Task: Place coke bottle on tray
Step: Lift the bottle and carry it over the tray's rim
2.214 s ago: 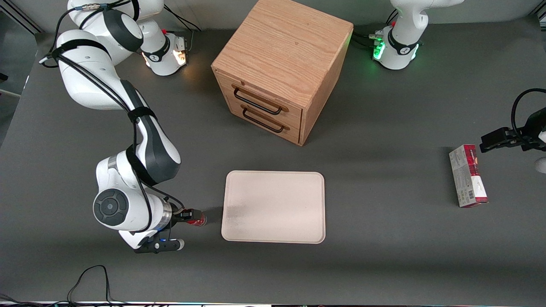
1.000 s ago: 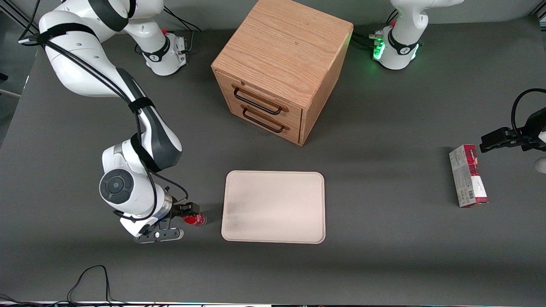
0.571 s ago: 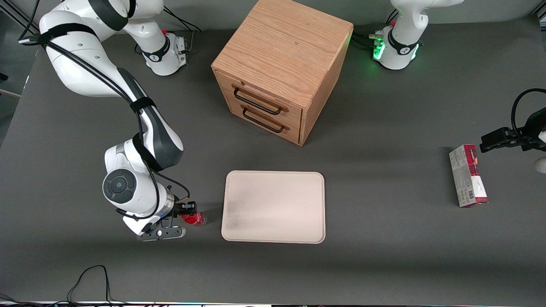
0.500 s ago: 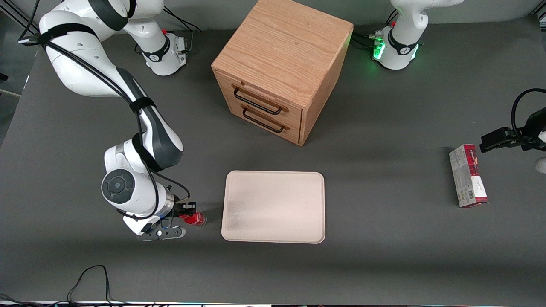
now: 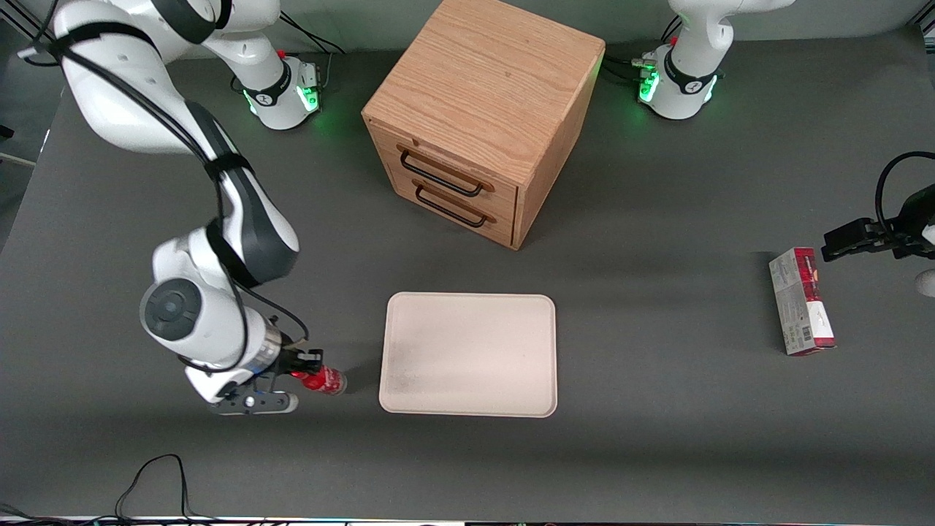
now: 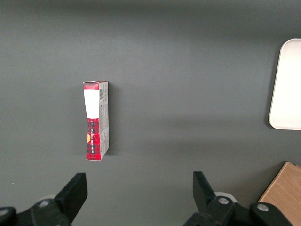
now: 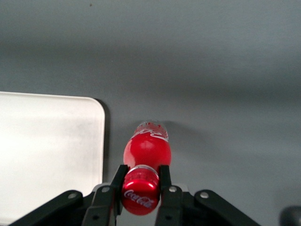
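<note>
Red cap and red label mark the coke bottle, which I see pinched by its neck in the gripper; on the wrist feed the two black fingers press against either side of the cap, closed down to the width of the bottle neck. From my front feed the gripper sits low over the grey table, nearest the camera of anything, with the bottle upright, its base down toward the table. The bottle is just beside the tray's short edge, not on it; I cannot tell whether its base touches the table. The cream-white tray lies flat and bare. At roughly 12 o'clock from the tray, farther from the camera, stands the wooden drawer cabinet. Toward the parked arm's end of the table lies a red-and-grey carton on its side
</note>
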Motion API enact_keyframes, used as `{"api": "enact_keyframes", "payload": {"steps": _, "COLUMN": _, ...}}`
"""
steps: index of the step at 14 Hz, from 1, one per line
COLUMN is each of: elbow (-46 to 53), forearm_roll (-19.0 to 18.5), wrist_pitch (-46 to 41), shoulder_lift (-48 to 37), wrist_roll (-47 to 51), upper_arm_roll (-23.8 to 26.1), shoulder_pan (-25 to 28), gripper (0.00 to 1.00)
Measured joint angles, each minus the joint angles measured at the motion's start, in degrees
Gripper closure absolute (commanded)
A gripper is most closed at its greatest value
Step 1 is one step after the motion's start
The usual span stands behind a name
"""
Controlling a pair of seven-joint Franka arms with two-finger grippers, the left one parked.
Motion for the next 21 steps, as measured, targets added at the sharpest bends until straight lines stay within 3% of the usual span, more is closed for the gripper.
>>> {"api": "enact_keyframes", "payload": {"steps": 4, "elbow": 6.60, "forearm_roll": 0.35, "wrist_pitch": -14.36, "shoulder_lift": -6.55, "wrist_roll": 2.16, "upper_arm_roll": 2.97, "shoulder_pan": -0.32, "gripper": 1.00}}
{"api": "enact_keyframes", "payload": {"steps": 8, "elbow": 9.34, "forearm_roll": -0.19, "wrist_pitch": -14.03, "shoulder_lift": -4.98, "wrist_roll": 11.13, "upper_arm_roll": 10.91, "shoulder_pan": -0.20, "gripper": 1.00}}
{"api": "enact_keyframes", "payload": {"steps": 12, "elbow": 10.50, "forearm_roll": -10.58, "wrist_pitch": -10.66, "shoulder_lift": 2.21, "wrist_roll": 18.36, "upper_arm_roll": 18.18, "shoulder_pan": 0.92, "gripper": 1.00}}
{"api": "enact_keyframes", "payload": {"steps": 14, "elbow": 10.55, "forearm_roll": -12.91, "wrist_pitch": -8.20, "shoulder_lift": 5.82, "wrist_roll": 19.40, "upper_arm_roll": 18.54, "shoulder_pan": 2.17, "gripper": 1.00}}
{"api": "enact_keyframes", "payload": {"steps": 21, "elbow": 10.70, "forearm_roll": -13.61, "wrist_pitch": 2.02, "shoulder_lift": 13.84, "wrist_roll": 19.37, "upper_arm_roll": 15.37, "shoulder_pan": 2.21, "gripper": 1.00}}
